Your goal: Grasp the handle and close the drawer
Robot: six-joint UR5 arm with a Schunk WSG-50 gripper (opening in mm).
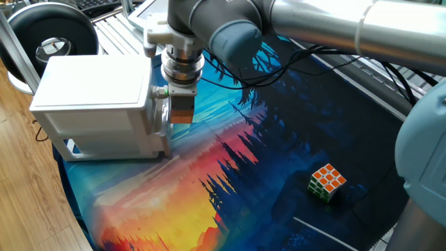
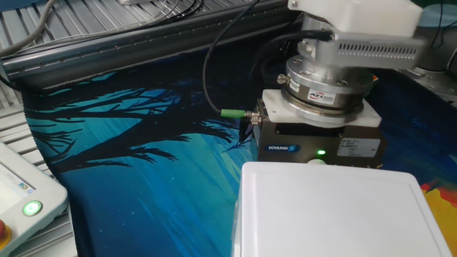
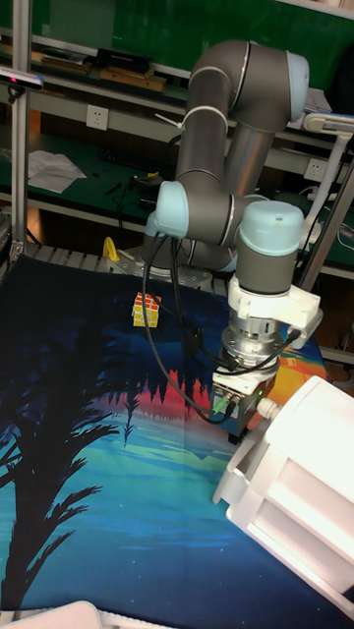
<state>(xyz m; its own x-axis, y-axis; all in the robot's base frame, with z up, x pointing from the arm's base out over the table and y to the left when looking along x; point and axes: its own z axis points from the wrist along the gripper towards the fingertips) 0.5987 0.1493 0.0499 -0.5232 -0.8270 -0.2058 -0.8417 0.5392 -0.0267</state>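
The white cabinet (image 1: 94,104) stands at the left end of the mat. The drawer's white front panel (image 1: 162,132) sits almost flush against its right face, seen edge-on. My gripper (image 1: 168,116) presses right up to that panel, its fingers closed around the spot where the handle sits; the handle itself is hidden by them. In the tall fixed view the gripper (image 3: 239,425) meets the upper corner of the drawer panel (image 3: 239,472). The other fixed view shows only the gripper housing (image 2: 321,146) behind the cabinet top (image 2: 335,214).
A Rubik's cube (image 1: 328,181) lies on the mat at the right, far from the arm. A black round device (image 1: 52,28) stands behind the cabinet. A control box with a lit green button (image 2: 28,207) sits off the mat's edge. Cables (image 2: 214,71) trail to the gripper.
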